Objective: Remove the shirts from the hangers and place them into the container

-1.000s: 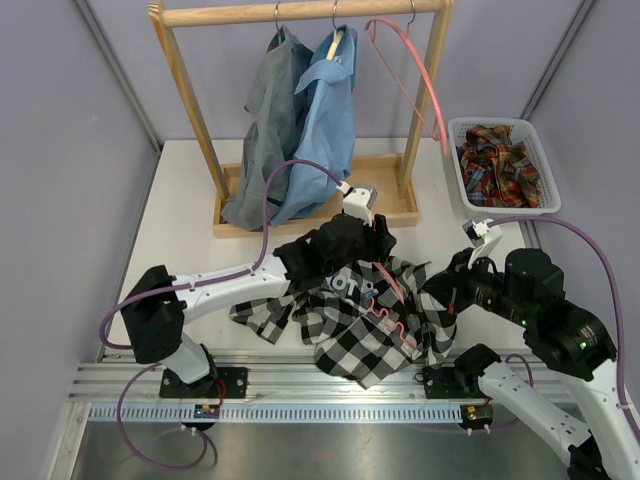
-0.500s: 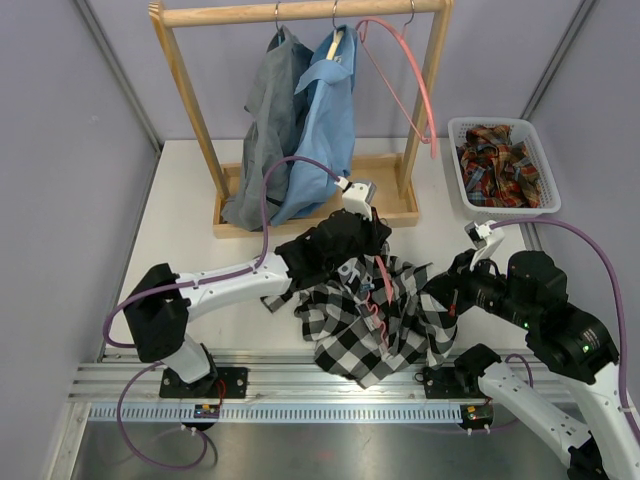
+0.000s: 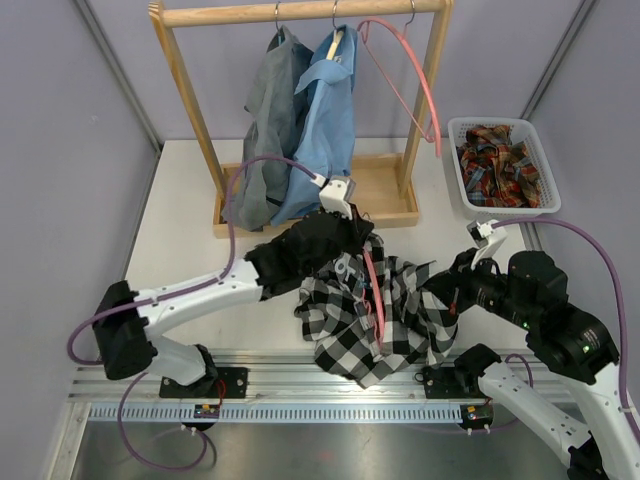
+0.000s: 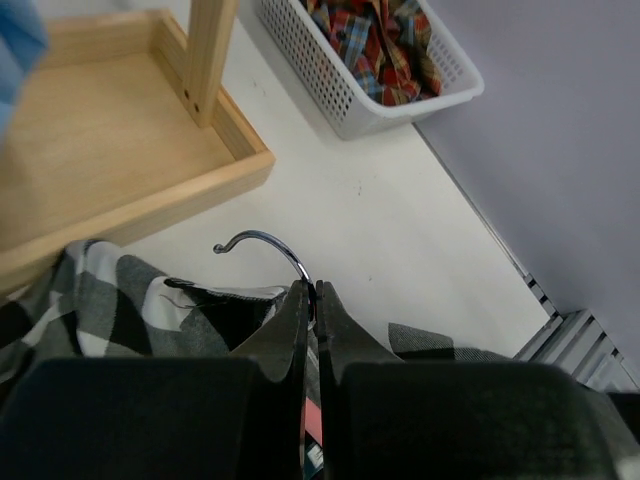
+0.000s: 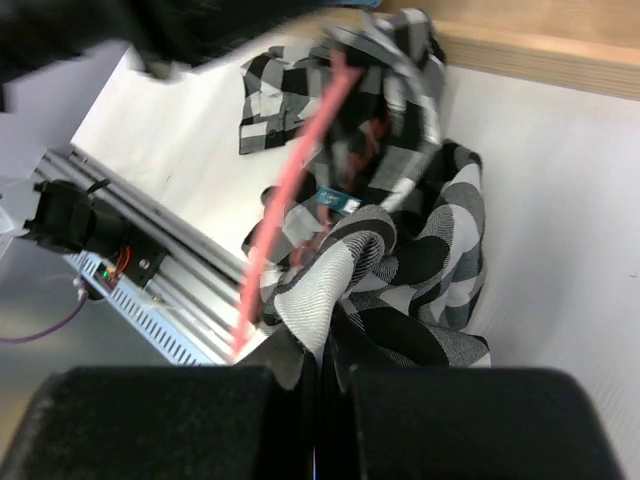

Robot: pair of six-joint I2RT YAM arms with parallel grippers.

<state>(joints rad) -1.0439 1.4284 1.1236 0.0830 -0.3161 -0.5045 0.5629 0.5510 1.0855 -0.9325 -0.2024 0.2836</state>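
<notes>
The checked shirt (image 3: 350, 325) lies crumpled on the table (image 3: 180, 210) at the near edge, between the two arms, with a pink hanger (image 3: 378, 295) tangled in its folds. The left gripper (image 4: 311, 292) is clamped on the neck of that hanger. Its jaws are pressed together just below the metal hook (image 4: 262, 242), which curves up over the collar.

The right gripper (image 5: 322, 345) is closed on a fold of the checked cloth at the shirt's right side. In the right wrist view the fabric rises into a ridge between the jaws, with the pink hanger crossing above it.

The white basket (image 3: 490, 121) sits at the far right of the table, well apart from the checked shirt, and holds a red plaid shirt (image 3: 500, 165).

On the wooden rack (image 3: 300, 12) at the back hang a grey shirt (image 3: 262, 130) and a blue shirt (image 3: 328, 120) side by side — touching — and to their right a second hanger (image 3: 436, 140), pink and bare.
</notes>
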